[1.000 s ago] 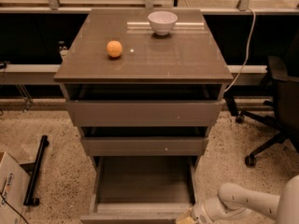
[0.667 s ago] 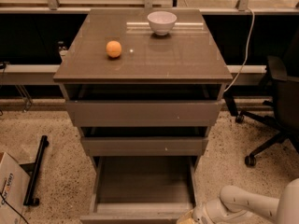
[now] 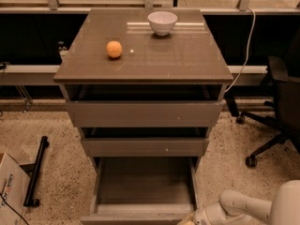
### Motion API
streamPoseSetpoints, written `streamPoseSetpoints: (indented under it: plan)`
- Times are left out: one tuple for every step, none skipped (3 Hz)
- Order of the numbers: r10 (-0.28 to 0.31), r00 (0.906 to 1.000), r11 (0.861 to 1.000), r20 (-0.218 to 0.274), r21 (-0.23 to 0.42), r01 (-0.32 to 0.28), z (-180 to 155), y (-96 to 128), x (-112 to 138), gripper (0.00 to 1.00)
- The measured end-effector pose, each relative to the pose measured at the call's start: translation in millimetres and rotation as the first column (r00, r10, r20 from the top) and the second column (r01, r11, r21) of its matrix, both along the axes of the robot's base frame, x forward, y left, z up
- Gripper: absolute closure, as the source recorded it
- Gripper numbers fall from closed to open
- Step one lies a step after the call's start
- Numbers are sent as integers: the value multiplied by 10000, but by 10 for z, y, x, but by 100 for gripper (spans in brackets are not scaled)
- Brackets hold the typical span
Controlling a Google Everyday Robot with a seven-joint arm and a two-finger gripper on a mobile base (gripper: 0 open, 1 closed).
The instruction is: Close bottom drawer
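The bottom drawer (image 3: 143, 186) of the cabinet (image 3: 140, 67) stands pulled far out toward the camera, its grey tray showing below the two upper drawers, which also sit slightly out. The gripper (image 3: 188, 219) is at the cabinet's lower right front corner, seemingly against the drawer's front edge; it is shut, but whether it grips anything thin cannot be told. On the cabinet top rest an orange (image 3: 114, 49) and a white bowl (image 3: 162, 22).
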State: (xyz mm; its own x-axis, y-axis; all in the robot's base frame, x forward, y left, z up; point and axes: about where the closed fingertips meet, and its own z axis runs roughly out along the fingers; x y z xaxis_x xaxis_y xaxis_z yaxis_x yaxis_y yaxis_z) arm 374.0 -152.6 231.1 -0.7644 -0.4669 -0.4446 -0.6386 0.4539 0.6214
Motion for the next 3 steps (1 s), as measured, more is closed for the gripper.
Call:
streamPoseSetpoints:
  plan:
    - [-218, 9997, 9998, -142, -6, 218, -116, -14, 22, 100]
    - [-378, 9992, 9993, -150, -91, 376, -213, -7, 96, 100]
    - [-786, 9967, 9962, -205, -389, 777, -391, 44, 199, 100]
